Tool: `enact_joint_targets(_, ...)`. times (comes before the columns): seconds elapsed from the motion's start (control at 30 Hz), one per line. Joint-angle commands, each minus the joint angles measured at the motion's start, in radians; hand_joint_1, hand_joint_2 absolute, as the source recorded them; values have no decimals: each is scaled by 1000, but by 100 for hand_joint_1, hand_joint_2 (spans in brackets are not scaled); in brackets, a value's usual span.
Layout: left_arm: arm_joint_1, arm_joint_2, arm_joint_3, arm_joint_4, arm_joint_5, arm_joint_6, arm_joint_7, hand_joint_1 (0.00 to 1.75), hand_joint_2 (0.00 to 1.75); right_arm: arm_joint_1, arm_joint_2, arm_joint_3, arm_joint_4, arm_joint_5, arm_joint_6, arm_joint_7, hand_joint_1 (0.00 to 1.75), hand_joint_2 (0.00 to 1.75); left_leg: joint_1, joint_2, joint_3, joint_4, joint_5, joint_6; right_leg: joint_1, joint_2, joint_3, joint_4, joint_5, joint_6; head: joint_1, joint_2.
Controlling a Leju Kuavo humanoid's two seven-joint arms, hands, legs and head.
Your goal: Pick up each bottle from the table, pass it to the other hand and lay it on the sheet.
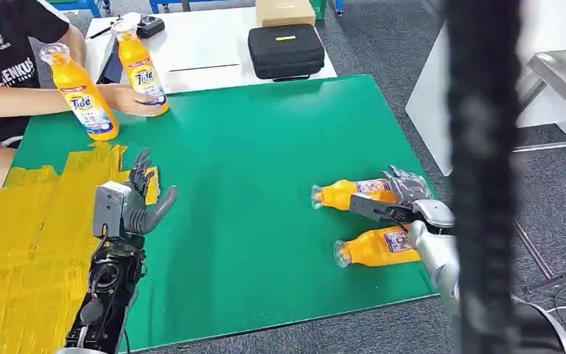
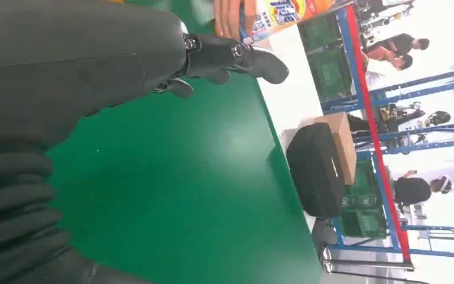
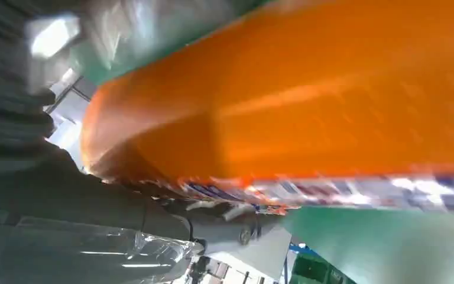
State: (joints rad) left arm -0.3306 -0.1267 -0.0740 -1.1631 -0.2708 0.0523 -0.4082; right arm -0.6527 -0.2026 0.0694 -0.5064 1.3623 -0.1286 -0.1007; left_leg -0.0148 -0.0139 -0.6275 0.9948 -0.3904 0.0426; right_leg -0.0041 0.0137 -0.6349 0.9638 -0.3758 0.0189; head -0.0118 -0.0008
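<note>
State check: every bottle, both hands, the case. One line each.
Farther lying bottle: on its side on the green mat, right robot hand closed around it.
Nearer lying bottle: on its side, untouched.
Two upright bottles: standing at the far left, a person's hand on one.
Left robot hand: fingers apart, holding nothing, over the yellow sheet edge.
Black case: closed.

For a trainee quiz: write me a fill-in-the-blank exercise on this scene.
1. The right hand grips a bottle lying on its ____.
2. The mat under the bottles is ____.
3. The left hand has its fingers spread and holds ____.
4. The person holds one of ____ upright bottles.

Missing words: side; green; nothing; two
</note>
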Motion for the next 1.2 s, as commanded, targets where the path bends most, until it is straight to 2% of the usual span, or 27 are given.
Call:
enact_joint_targets(0.03, -38, 4, -26, 76, 15, 9, 1, 0, 175, -37, 23, -18, 166, 10, 1, 15, 175, 175, 1, -1, 5, -1, -2, -3, 1, -2, 6, -1, -2, 0, 0, 0)
enact_joint_targets(0.1, -36, 5, -26, 73, 16, 10, 1, 0, 175, -38, 23, -16, 168, 11, -3, 18, 175, 175, 2, 0, 8, 0, -3, -5, 2, -3, 9, -1, -4, -1, 0, 0)
enact_joint_targets(0.23, -31, 6, -28, 63, 20, 11, 3, 0, 175, -40, 23, -7, 169, 21, -17, 36, 175, 175, 1, 0, 5, -1, -1, -2, 1, -2, 6, -1, -1, 0, 0, 0)
enact_joint_targets(0.37, -31, 3, -36, 64, 21, 8, 9, 0, 175, -28, 24, -15, 147, 35, -117, 83, 175, 175, 1, 0, 9, 0, -3, -4, 1, -3, 9, -1, -4, 0, 0, 0)
enact_joint_targets(0.43, -31, 3, -36, 64, 21, 8, 9, 0, 175, -28, 24, -15, 147, 35, -117, 83, 175, 175, 1, 0, 5, -1, -1, -2, 1, -2, 5, -1, -1, 0, 0, 0)
enact_joint_targets(0.47, -31, 3, -36, 64, 21, 8, 9, 0, 175, -28, 24, -15, 147, 35, -117, 83, 175, 175, 2, 0, 10, 0, -4, -5, 2, -3, 11, 0, -5, 0, 0, 0)
enact_joint_targets(0.5, -31, 3, -36, 64, 21, 8, 9, 0, 175, -28, 24, -15, 147, 35, -117, 83, 175, 175, 1, 0, 6, 0, -2, -3, 1, -2, 7, -1, -2, 0, 0, 0)
enact_joint_targets(0.67, -31, 3, -36, 64, 21, 8, 9, 0, 175, -28, 24, -15, 147, 35, -117, 83, 175, 175, 1, 0, 7, 0, -2, -3, 1, -2, 7, -1, -3, 0, 0, 0)
enact_joint_targets(0.83, -24, 0, -40, 52, 21, 5, 11, 0, 175, 8, 55, -55, 82, 20, -339, 94, 175, 175, 1, 0, 6, 0, -2, -3, 1, -2, 6, -1, -2, 0, 0, 0)
enact_joint_targets(0.9, -4, 2, -49, 25, 17, 8, 17, 0, 175, 41, 92, -103, 10, -45, -517, 51, 175, 175, 1, 1, 6, 0, -3, -3, 1, -1, 6, 0, -2, 0, 0, 0)
enact_joint_targets(0.93, 5, 4, -53, 12, 17, 7, 17, 0, 175, 52, 108, -122, -20, -87, -570, 14, 175, 175, 1, 2, 7, 0, -4, -4, 1, 0, 7, 0, -3, -1, 0, 0)
enact_joint_targets(1.0, 18, 4, -70, -7, 47, -40, 21, 0, 175, 125, 153, -200, -215, -127, -570, -67, 175, 175, 1, 4, 7, 0, -4, -4, 1, 2, 6, 1, -3, -1, 0, 0)
enact_joint_targets(1.03, 20, 2, -75, -10, 65, -64, 21, 0, 175, 138, 169, -221, -252, -147, -570, -96, 175, 175, 1, 3, 3, 0, -2, -2, 1, 2, 3, 0, -1, 0, 0, 0)
enact_joint_targets(1.07, 25, 2, -93, -19, 94, -106, 22, 0, 175, 178, 225, -292, -363, -204, -570, -212, 175, 175, 1, 4, 6, 0, -5, -4, 1, 2, 6, 1, -3, -1, -1, 0)
enact_joint_targets(1.1, 27, 1, -101, -22, 93, -107, 21, 0, 175, 189, 248, -312, -393, -226, -570, -255, 175, 175, 1, 4, 5, 0, -4, -4, 1, 2, 5, 0, -2, -1, 0, 0)
enact_joint_targets(1.17, 29, 5, -140, -44, 84, -115, 19, 0, 175, 218, 328, -362, -489, -320, -570, -417, 175, 175, 1, 3, 4, 0, -3, -4, 1, 1, 4, 0, -3, -1, 0, 0)
enact_joint_targets(1.2, 29, 7, -151, -53, 81, -117, 20, 0, 175, 224, 343, -364, -505, -352, -570, -452, 175, 175, 1, 3, 5, 1, -4, -4, 2, 1, 5, 2, -4, -1, 0, 0)
